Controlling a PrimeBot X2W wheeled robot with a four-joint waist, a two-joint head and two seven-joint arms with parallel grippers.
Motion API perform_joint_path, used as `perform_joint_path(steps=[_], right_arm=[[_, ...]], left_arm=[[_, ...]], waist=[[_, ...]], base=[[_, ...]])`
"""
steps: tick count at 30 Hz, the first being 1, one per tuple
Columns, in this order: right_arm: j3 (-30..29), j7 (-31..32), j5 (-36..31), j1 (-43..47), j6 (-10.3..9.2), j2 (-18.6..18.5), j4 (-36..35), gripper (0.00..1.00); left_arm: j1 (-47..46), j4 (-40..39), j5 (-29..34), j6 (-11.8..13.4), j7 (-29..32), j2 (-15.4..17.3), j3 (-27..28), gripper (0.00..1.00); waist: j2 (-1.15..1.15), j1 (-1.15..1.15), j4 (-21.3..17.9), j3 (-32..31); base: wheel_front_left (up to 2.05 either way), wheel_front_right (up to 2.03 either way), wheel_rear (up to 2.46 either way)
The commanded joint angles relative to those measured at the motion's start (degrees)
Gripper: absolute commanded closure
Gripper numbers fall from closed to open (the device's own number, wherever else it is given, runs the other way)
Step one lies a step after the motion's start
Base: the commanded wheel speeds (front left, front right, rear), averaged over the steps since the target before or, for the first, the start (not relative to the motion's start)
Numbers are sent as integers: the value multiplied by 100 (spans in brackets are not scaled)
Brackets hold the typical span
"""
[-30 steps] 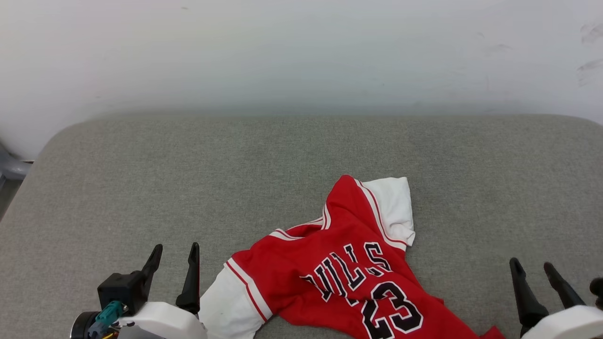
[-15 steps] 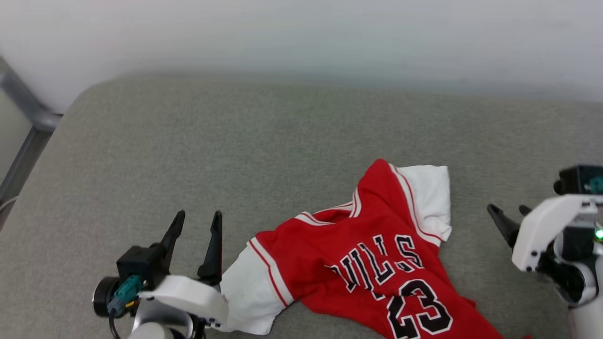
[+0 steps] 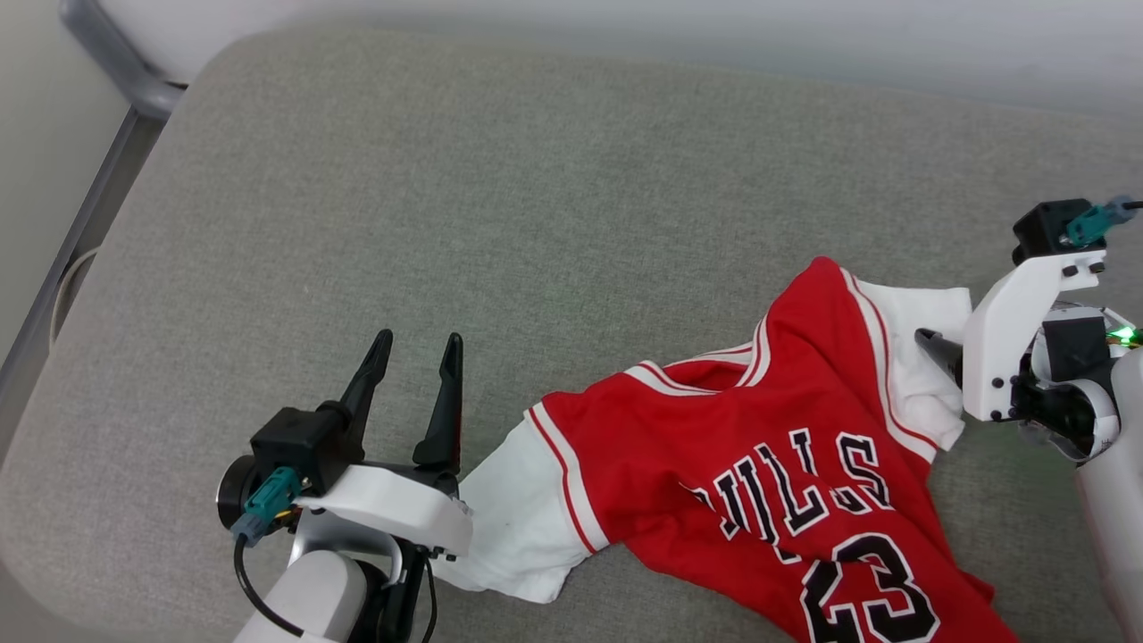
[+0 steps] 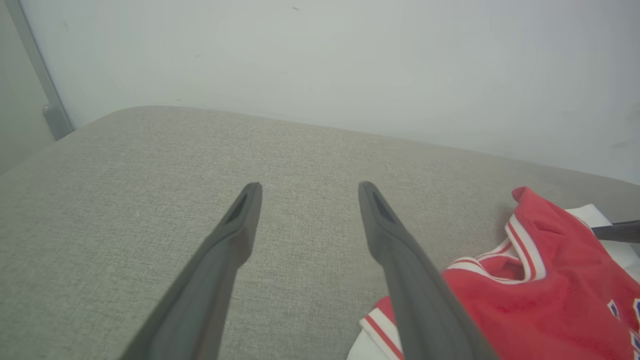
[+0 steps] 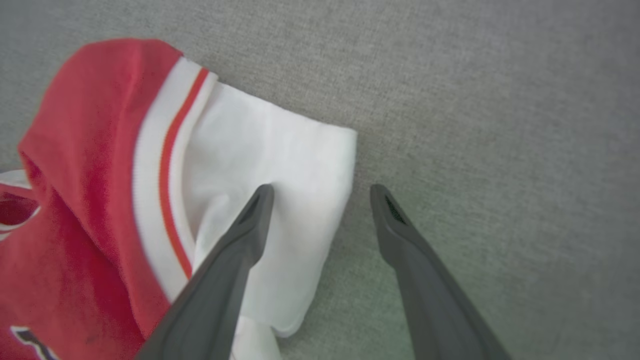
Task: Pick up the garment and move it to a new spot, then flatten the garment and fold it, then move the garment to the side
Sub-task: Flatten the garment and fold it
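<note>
Toward the near left corner of the grey cushion point(image 3: 536, 179), the left end effector point(image 3: 420, 338) hovers low with its forearm coming up from the near edge. Its two dark fingers point at the far edge and are spread wide with nothing between them. It is just beside the garment's point(image 3: 759, 464) white sleeve.

The right arm reaches in from the right edge, wrist bent so its fingers aim leftward at the garment. The right end effector point(image 5: 322, 189) is also wide and holds nothing. In its wrist view, one finger sits over the other white sleeve and the other finger over bare cushion just past the sleeve's hem. I cannot tell if either touches.

The garment lies crumpled at the near right of the cushion, front up, and runs off the head view's bottom. It is red with white sleeves, striped trim, black white-outlined letters and 23. One shoulder bunches into a peak toward the far edge.
</note>
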Motion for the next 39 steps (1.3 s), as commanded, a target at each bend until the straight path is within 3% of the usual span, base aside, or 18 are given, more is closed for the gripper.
perform_joint_path(steps=[1,7,8,10,13,17,24,33,34,39], right_arm=[[48,6,-8,-90,-3,-37,79,0],[403,492,176,0,-3,3,1142,0],[482,655,220,83,-3,33,1286,51],[560,876,336,176,-2,127,1487,100],[667,879,408,185,-2,135,1496,100],[613,415,469,-50,-4,-21,1230,100],[168,-420,480,37,-4,-168,562,100],[-657,-437,238,1423,-4,29,-809,100],[-959,-313,157,1919,-4,248,-1302,100],[-1277,-120,102,2506,-4,644,-1952,100]], left_arm=[[-86,18,53,-19,-28,-12,9,0],[-149,168,102,-143,-45,-136,95,0],[-145,179,120,-149,-47,-159,119,0],[-105,198,153,-173,-48,-194,166,0],[-5,305,157,-196,-48,-200,185,0],[72,462,74,-267,46,-160,163,0],[179,684,-202,-350,927,90,103,0],[441,362,-956,-528,3022,838,96,0],[561,160,-1230,-503,3727,1069,94,0],[687,-12,-1510,-487,4517,1380,56,0]], waist=[[0,-1,94,126],[0,-1,187,230],[0,-1,195,234],[0,-1,197,226],[0,-1,164,176],[0,-1,78,11],[0,-1,-147,-361],[0,-1,-656,-678],[0,-1,-855,-697],[0,-1,-1147,-628]], base=[[0,0,0],[0,0,0],[0,0,0],[0,0,0],[0,0,0],[0,0,0],[0,0,0],[0,0,0],[0,0,0],[0,0,0]])
